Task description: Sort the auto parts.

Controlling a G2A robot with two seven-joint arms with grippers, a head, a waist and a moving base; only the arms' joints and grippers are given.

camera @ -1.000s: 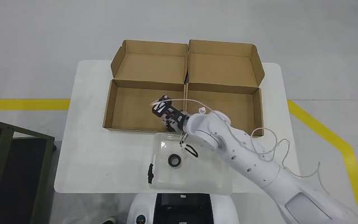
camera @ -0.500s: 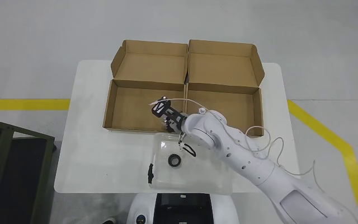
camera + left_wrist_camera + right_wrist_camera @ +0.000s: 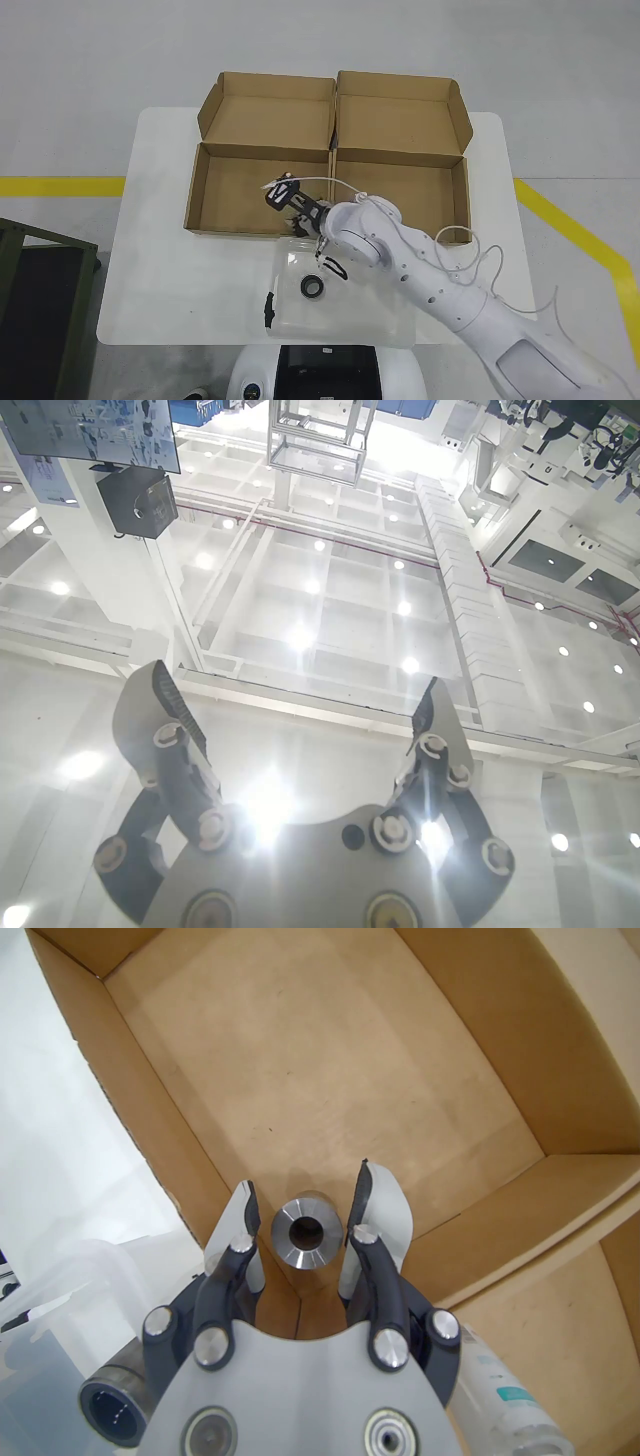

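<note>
The right hand (image 3: pixel 305 1174) hangs low over the left cardboard box (image 3: pixel 240 195), at that box's near corner on the side that meets the right cardboard box (image 3: pixel 400 195). Under it a metal sleeve (image 3: pixel 306 1233) shows end-on, bore toward the wrist camera, against the box's floor. The fingers (image 3: pixel 387 1213) are spread a little wider than the sleeve, with slivers of cardboard between pad and steel, so they flank it and do not pinch it; whether it already rests on the floor I cannot tell. I judge this to be the drop-off, and the corner is probably chosen as the shortest carry from the supply. Just in front of the left cardboard box, on the worktop (image 3: pixel 170 250), a clear bin (image 3: pixel 340 325) holds what looks unsorted: a dark bearing (image 3: pixel 313 288) and a black piece (image 3: pixel 268 308) at the bin's rim. The left hand (image 3: pixel 295 680) is well away from the left cardboard box, aimed at the ceiling, fingers wide apart and holding nothing, likely parked to leave the reach free
</note>
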